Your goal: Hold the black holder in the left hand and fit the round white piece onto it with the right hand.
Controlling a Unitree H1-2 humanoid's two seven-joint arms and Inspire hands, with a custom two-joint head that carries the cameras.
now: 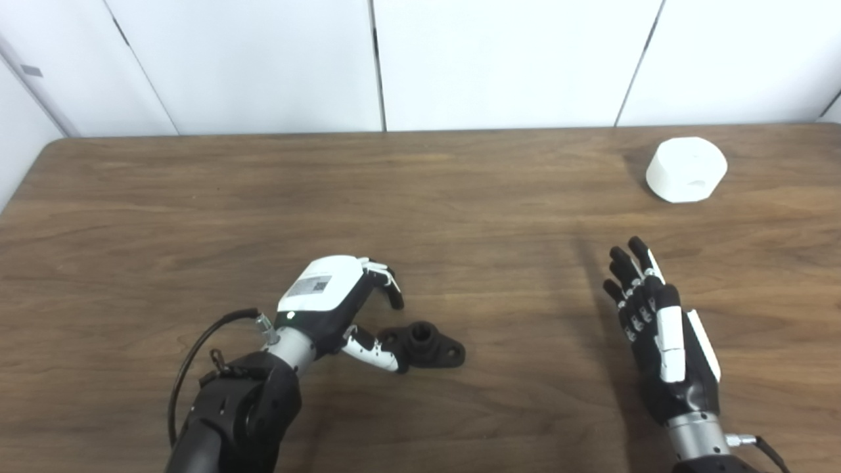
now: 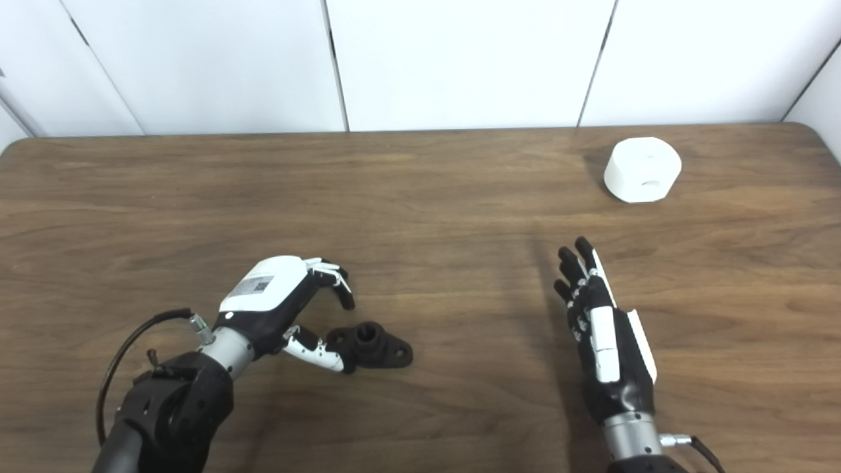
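The black holder (image 1: 426, 344) lies flat on the wooden table (image 1: 420, 217), a short round post standing up from its base. My left hand (image 1: 332, 302) is open right beside it on its left, thumb reaching to the holder's near-left end and fingers curled above the table behind it; it does not grip it. The round white piece (image 1: 686, 169) sits far off at the back right of the table. My right hand (image 1: 657, 328) hovers open at the front right, fingers stretched straight toward the back, well short of the white piece.
A white panelled wall (image 1: 420, 62) rises behind the table's far edge. The table's left edge curves in at the back left, and in the right eye view its right corner (image 2: 818, 135) shows.
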